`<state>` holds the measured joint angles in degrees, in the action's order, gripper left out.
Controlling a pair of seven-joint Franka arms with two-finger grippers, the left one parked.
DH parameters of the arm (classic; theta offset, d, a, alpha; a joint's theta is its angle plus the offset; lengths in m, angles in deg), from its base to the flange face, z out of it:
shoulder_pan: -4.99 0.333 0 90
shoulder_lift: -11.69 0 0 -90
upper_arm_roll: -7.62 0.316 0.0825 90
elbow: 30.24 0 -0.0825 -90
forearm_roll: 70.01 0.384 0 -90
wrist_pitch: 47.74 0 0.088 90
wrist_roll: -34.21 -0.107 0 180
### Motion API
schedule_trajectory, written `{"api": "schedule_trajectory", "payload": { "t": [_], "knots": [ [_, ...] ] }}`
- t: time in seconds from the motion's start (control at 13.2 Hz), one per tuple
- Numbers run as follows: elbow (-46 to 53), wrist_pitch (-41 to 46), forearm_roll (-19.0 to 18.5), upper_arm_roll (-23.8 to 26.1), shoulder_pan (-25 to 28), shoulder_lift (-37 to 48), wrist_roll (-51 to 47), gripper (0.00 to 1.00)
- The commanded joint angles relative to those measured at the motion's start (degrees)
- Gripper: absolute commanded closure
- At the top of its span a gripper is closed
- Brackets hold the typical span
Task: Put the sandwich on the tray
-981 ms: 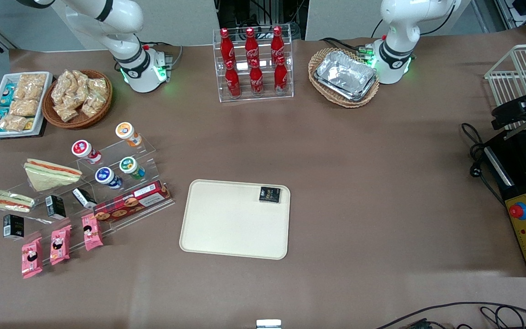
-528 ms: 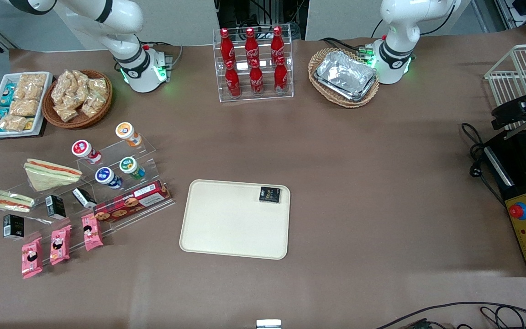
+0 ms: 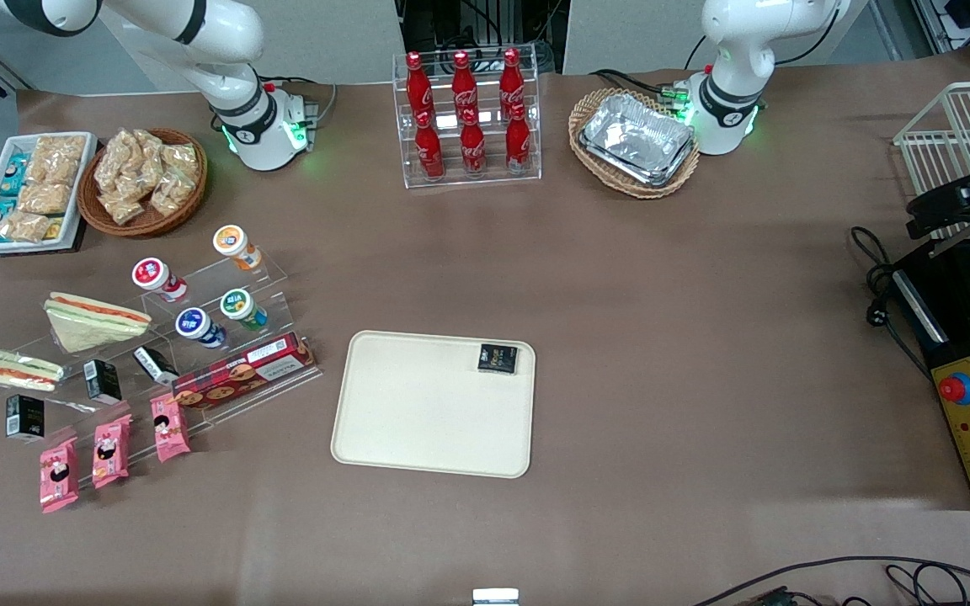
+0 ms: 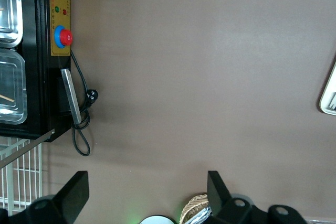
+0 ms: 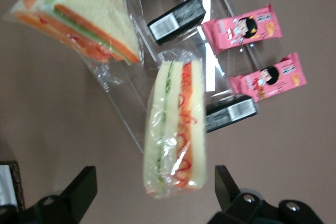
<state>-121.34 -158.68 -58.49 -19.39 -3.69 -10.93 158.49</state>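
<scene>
Now | gripper spread wide over sandwich | tray holds black packet

Sandwich apparently on stand, off tray.

White Coca-Cola script runs down the red cola bottles in the clear acrylic rack — the one brand legible here. The small black packet on the cream plastic tray carries pale lettering, and the long red biscuit box a white label — neither can be read.
</scene>
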Motion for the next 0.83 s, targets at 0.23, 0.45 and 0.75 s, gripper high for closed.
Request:
{"api": "schedule_trajectory", "payload": {
  "t": [0.23, 0.45, 0.75],
  "knots": [
    [-0.6, -1.1, 1.7, -2.3, 0.9, -0.8, -7.7, 0.00],
    [-0.7, -2.1, 1.7, -2.3, 2.0, -1.5, -11.3, 0.00],
    [-2.2, -4.5, 1.7, -2.0, 2.8, -2.6, -10.6, 0.00]
  ]
}}
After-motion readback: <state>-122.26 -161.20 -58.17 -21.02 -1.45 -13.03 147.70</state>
